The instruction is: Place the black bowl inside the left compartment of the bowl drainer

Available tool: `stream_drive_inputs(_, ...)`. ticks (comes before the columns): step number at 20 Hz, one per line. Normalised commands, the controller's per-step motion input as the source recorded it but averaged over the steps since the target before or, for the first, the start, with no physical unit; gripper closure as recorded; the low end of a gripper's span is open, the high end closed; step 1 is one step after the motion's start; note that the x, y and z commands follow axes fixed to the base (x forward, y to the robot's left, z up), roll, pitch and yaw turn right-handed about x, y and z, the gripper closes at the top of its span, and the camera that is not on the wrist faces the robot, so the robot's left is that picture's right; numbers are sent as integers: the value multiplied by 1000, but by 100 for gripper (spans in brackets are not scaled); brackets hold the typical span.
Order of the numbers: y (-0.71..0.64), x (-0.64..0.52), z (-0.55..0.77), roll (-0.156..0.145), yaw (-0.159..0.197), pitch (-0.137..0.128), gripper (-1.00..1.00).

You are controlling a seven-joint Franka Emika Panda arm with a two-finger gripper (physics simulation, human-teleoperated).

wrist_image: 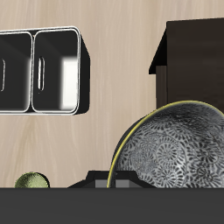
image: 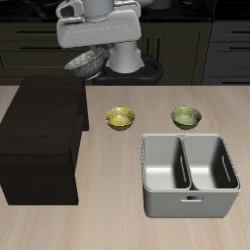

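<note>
White, rounded arm segments end in a pale grey boxy gripper [image: 90,51] housing.

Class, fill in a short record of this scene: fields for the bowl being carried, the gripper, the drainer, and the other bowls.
carried item: black bowl, lifted above the table, tilted
gripper: jaws shut on the bowl's rim
bowl drainer: on the table near its front edge, both wells empty
other bowls: two yellow-green bowls, behind the drainer
dark cabinet: beside the drainer
</note>
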Motion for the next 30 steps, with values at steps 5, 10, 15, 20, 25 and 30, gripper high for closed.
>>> stream_drive_inputs(5, 325, 131, 125, -24, 3, -10, 100)
stream_drive_inputs(10, 456, 120, 4, -30, -29, 10, 100)
stream_drive_inputs(15, 351, 49, 42, -26, 0, -5, 100)
stream_drive_inputs(20, 517, 26, 130, 3, 10, -20, 100)
stream_drive_inputs(25, 540, 70, 117, 6, 8, -24, 100)
stream_drive_inputs(30, 458, 86, 33, 33, 12, -1, 100)
